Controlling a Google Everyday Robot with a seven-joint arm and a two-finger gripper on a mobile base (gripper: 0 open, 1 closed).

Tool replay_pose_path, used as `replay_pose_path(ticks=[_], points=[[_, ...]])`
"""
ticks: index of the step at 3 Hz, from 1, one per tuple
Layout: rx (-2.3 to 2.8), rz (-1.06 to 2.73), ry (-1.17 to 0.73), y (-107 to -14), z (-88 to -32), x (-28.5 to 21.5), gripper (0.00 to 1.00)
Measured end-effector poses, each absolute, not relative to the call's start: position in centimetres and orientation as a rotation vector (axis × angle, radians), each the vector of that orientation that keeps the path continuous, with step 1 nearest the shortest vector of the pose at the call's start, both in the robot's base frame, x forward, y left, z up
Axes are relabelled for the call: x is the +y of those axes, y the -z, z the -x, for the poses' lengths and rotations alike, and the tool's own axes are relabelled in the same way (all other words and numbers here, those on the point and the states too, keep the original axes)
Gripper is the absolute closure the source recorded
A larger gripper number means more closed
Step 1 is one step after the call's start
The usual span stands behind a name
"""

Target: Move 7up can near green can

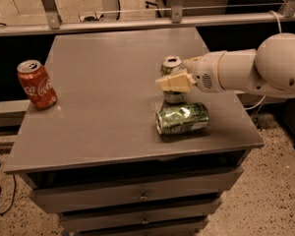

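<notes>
The 7up can (pixel 171 66) stands upright on the grey table (pixel 103 97), right of centre, its silver top showing. My gripper (pixel 173 82) reaches in from the right and is open around the can's middle, hiding most of its body. The green can (pixel 182 117) lies on its side just in front of the 7up can, shiny and wrinkled, close to it.
A red cola can (pixel 37 83) stands upright near the table's left edge. A metal rail (pixel 137 21) runs behind the table. Drawers (pixel 137 195) sit below the tabletop. The table's right edge is close to the green can.
</notes>
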State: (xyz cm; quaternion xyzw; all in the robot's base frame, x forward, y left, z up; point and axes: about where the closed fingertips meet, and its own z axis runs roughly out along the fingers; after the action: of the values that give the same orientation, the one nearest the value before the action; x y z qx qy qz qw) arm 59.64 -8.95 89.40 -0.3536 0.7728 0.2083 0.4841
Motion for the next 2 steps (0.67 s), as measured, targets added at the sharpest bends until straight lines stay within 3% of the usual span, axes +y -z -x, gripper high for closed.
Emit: replay_pose_path(ticks=[2], points=[[1.885,0.861,-0.509,-89.34,-59.47,-8.98,0.00]])
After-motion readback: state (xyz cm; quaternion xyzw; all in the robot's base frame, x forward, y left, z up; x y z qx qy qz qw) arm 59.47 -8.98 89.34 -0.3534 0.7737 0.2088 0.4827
